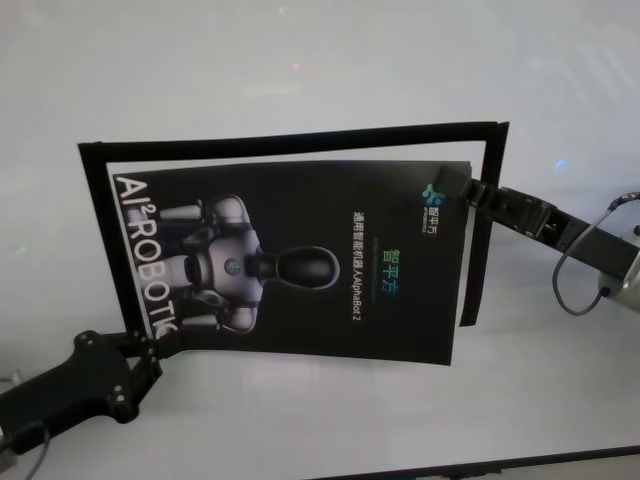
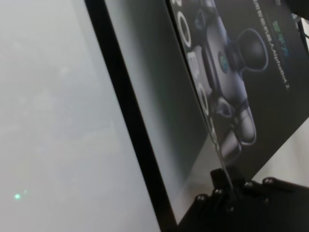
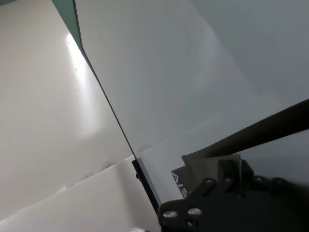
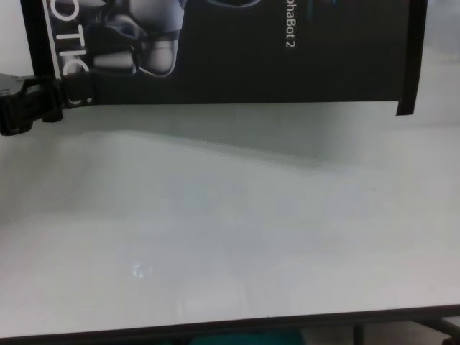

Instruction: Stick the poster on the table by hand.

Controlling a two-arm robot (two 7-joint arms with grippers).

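The poster (image 1: 300, 260), a black glossy sheet with a grey-white robot and white lettering, is held between both grippers just over the white table (image 1: 300, 60); a shadow lies under it in the chest view (image 4: 251, 50). My left gripper (image 1: 150, 345) is shut on its near-left corner, which also shows in the left wrist view (image 2: 227, 186) and the chest view (image 4: 57, 93). My right gripper (image 1: 470, 190) is shut on its far-right corner and appears in the right wrist view (image 3: 231, 169).
Narrow black tape strips frame the poster along the far side (image 1: 300, 142), the left side (image 1: 95, 220) and the right side (image 1: 480, 240); the right strip lies flat on the table. The table's dark front edge (image 4: 215, 327) runs close by. A grey cable (image 1: 585, 260) loops at my right arm.
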